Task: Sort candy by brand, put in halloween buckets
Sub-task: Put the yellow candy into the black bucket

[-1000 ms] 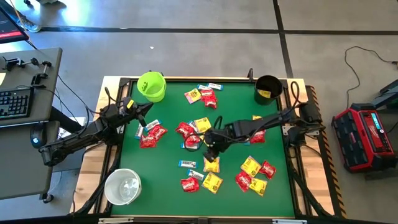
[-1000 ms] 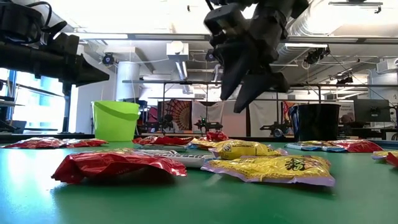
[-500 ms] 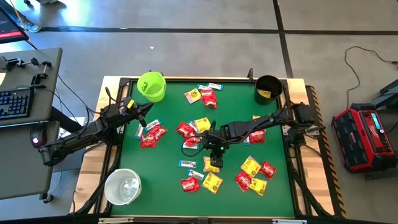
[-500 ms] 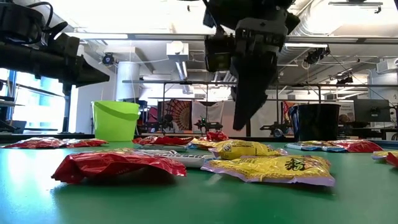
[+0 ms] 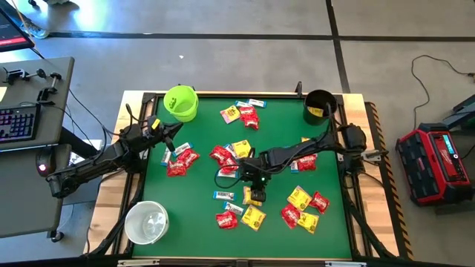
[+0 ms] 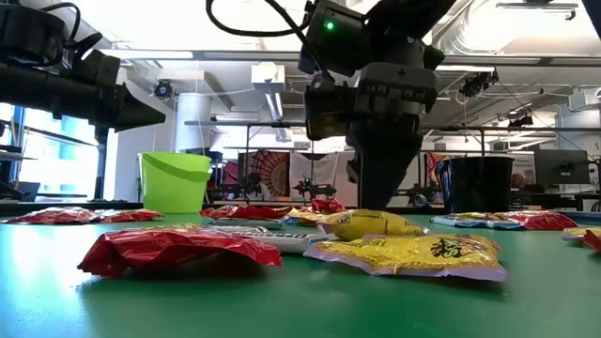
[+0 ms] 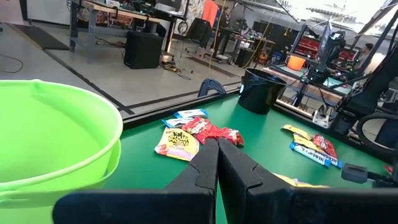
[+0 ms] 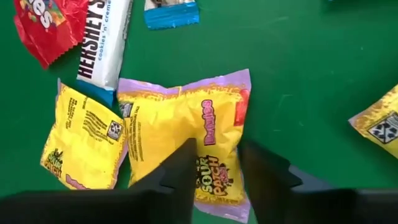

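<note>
Red, yellow and white-and-blue candy [image 5: 237, 159] lies scattered over the green table. The lime green bucket [image 5: 180, 102] stands at the far left, the black bucket [image 5: 320, 106] at the far right, the white bucket [image 5: 146, 222] at the near left. My right gripper [image 8: 217, 155] points steeply down over a yellow Sour Patch packet [image 8: 180, 118] lying flat mid-table, its fingers apart over the packet's middle. My left gripper [image 7: 217, 152] hovers shut and level beside the green bucket [image 7: 50, 143]. My right gripper comes at the yellow packet [image 6: 371, 223] from above, with one fingertip [image 8: 183, 158] on each side of the printed name [image 8: 208, 168]. Whether the tips touch the wrapper I cannot tell. The packet lies flat on the table.
A second yellow packet [image 8: 84, 146] lies right beside the first one, and a white Hershey's bar [image 8: 102, 43] and a red packet [image 8: 46, 25] lie just past it. More packets [image 5: 300, 204] crowd the near right of the table.
My right gripper has come down toward the yellow packet in the table's middle and has rolled about its own axis on the way. The candy lies where it was.
</note>
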Action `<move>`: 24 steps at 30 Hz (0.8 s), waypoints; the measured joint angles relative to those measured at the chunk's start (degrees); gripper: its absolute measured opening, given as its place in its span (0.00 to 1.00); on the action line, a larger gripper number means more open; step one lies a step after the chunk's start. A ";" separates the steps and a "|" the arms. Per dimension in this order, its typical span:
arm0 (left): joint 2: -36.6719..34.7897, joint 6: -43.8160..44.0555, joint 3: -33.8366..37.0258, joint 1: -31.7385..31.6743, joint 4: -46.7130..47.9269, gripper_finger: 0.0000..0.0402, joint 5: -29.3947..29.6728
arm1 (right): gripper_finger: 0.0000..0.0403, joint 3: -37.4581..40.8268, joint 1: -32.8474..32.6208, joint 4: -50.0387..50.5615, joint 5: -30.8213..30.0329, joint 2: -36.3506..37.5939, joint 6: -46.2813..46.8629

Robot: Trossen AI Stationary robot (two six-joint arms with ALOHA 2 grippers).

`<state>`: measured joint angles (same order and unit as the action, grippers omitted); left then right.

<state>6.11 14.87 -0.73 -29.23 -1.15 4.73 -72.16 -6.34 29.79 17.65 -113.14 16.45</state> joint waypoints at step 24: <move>0.00 2.24 0.00 0.00 0.02 0.00 -1.46 | 0.00 -26.24 5.50 16.87 -11.66 0.12 10.07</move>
<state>6.11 17.11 -0.73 -29.23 -1.13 3.27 -98.40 -0.84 46.66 5.99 -113.02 26.52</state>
